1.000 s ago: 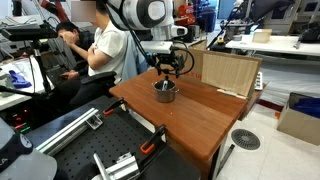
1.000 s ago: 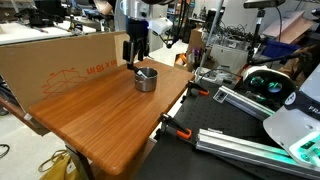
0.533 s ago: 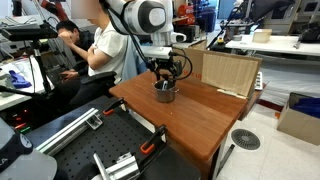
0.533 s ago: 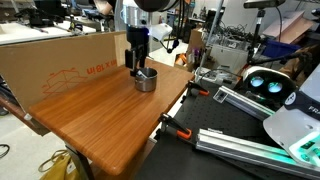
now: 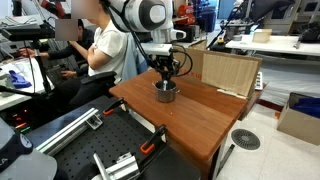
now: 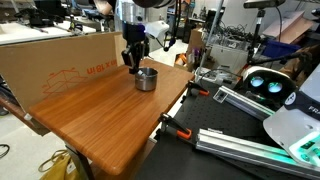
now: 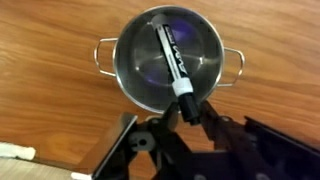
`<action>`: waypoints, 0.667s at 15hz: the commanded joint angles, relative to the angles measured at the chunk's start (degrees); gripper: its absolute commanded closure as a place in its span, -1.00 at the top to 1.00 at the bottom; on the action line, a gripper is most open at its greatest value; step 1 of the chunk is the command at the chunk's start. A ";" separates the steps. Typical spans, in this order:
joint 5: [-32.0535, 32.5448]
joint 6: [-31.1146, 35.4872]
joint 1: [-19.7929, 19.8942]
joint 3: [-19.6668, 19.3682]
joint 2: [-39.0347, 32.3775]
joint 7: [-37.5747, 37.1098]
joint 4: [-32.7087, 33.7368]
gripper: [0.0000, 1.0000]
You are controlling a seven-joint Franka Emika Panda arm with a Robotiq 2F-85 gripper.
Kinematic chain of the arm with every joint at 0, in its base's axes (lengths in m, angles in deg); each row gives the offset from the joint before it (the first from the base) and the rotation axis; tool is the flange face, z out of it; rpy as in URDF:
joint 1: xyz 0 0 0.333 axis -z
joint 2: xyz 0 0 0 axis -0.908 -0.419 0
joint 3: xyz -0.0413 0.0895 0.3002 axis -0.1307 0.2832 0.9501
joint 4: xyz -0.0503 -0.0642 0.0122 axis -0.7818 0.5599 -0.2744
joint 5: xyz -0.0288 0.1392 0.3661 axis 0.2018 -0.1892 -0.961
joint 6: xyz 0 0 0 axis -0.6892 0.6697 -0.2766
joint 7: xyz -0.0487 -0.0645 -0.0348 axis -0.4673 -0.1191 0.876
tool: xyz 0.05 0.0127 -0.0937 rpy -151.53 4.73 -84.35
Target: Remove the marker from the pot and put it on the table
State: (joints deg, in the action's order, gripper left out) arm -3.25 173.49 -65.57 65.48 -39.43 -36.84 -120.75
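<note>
Exterior view: gripper (image 5: 166, 70) low over pot (image 5: 165, 92), frame centre, on table (image 5: 205, 118).
Exterior view: pot (image 6: 146, 79) upper centre, gripper (image 6: 133, 62) above its left rim.
Wrist view: marker (image 7: 172, 60) lies diagonally inside pot (image 7: 135, 60), lower end between closing fingers (image 7: 120, 145).

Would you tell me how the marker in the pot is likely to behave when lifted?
The marker looks slim and rigid, so it probably stays straight and feels light. Gripped near one end, it may pivot against the shiny pot wall. Its round barrel could roll on the smooth table.
</note>
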 commanded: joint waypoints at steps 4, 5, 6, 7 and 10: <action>-0.44 -2.07 0.03 -0.16 -1.00 0.80 1.31 -0.88; -0.51 -2.12 0.06 -0.13 -0.95 0.85 1.29 -0.88; -0.58 -2.17 0.09 -0.09 -0.86 0.87 1.28 -0.88; -0.42 -2.13 0.02 -0.18 -0.63 0.76 1.21 -0.88; -0.09 -2.02 -0.01 -0.48 0.64 0.54 0.93 -0.88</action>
State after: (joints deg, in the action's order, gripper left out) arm -3.22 173.27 -65.62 65.44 -39.43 -36.84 -120.25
